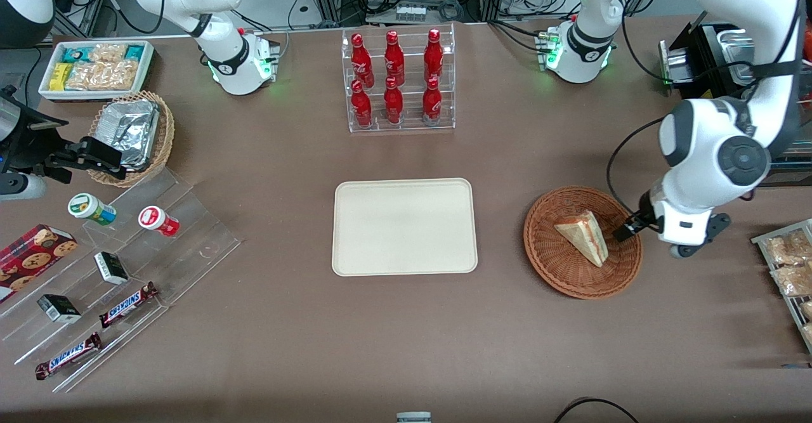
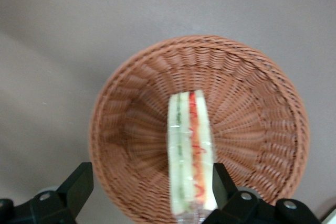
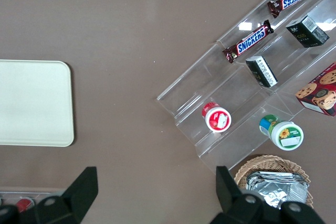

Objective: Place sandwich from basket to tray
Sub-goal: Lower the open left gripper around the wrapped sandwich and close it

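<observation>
The sandwich (image 1: 583,236) is a clear-wrapped wedge lying in the reddish-brown wicker basket (image 1: 543,255), which sits beside the cream tray (image 1: 404,226) toward the working arm's end of the table. My gripper (image 1: 625,229) hangs well up over the basket's rim on the side away from the tray. In the left wrist view the gripper (image 2: 149,184) is open wide. The sandwich (image 2: 190,150) stands on edge between the fingers, close against one fingertip (image 2: 219,181), with its red and green filling showing. The other fingertip (image 2: 79,182) is outside the basket (image 2: 131,129). The tray (image 3: 31,103) is bare.
A clear rack of red bottles (image 1: 398,80) stands farther from the camera than the tray. A stepped acrylic stand (image 1: 114,271) with snacks, a tan basket of foil containers (image 1: 130,134) and a white bin (image 1: 95,68) lie toward the parked arm's end. Snack packets (image 1: 786,264) lie at the working arm's end.
</observation>
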Controlling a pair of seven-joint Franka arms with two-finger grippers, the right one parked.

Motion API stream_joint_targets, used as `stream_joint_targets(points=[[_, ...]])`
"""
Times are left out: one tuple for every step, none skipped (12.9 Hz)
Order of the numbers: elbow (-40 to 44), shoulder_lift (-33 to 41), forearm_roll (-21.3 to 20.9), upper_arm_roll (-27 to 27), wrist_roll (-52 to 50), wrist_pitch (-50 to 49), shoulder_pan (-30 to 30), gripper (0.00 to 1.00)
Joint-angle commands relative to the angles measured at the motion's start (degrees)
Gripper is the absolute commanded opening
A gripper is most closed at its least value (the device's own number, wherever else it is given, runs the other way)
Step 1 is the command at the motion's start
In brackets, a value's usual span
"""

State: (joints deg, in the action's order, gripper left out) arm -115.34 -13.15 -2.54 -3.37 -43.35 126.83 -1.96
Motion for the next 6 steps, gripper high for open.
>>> stream_joint_targets(points=[[-0.2,-1.7,0.0,0.2,-5.4,3.1,-3.3,1.0],[-0.2,-2.1,0.0,0.2,-6.7,3.7,-3.6,1.0],[-0.2,-2.3,0.0,0.2,-6.8,3.9,-3.6,1.0],[-0.2,-2.6,0.0,0.2,-6.9,4.0,-3.7,1.0],[-0.2,-3.0,0.0,0.2,-7.0,4.8,-3.7,1.0],[-0.8,-3.5,0.0,0.1,-7.2,5.5,-4.0,1.0]])
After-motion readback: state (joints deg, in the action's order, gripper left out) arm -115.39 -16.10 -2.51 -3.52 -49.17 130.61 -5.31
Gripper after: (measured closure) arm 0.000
